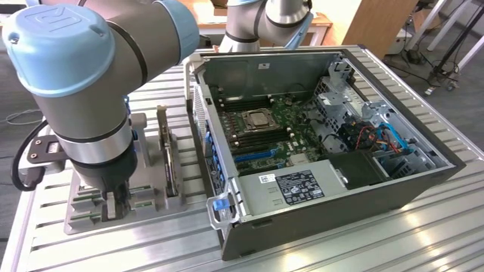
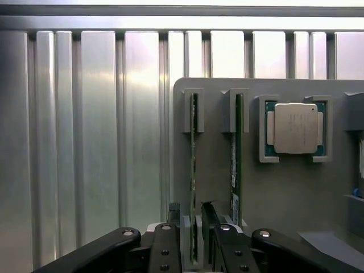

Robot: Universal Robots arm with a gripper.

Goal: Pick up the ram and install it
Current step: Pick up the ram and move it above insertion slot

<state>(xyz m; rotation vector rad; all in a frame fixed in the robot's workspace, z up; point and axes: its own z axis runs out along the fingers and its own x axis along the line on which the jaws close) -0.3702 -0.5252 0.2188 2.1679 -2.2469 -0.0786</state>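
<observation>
Shows the gripper (image 2: 191, 209) low over a grey holder (image 2: 216, 170) on a ribbed metal table (image 2: 102, 142), at about eight o'clock from the open computer case (image 1: 318, 226) in the exterior view. Finds its fingers (image 2: 174, 216) spread apart, one on each side of the ram (image 2: 193, 148). Catches the ram standing on edge in the slot nearest the holder's edge, just beside a second stick (image 2: 235, 148) and near a square silver processor (image 2: 296, 128).
</observation>
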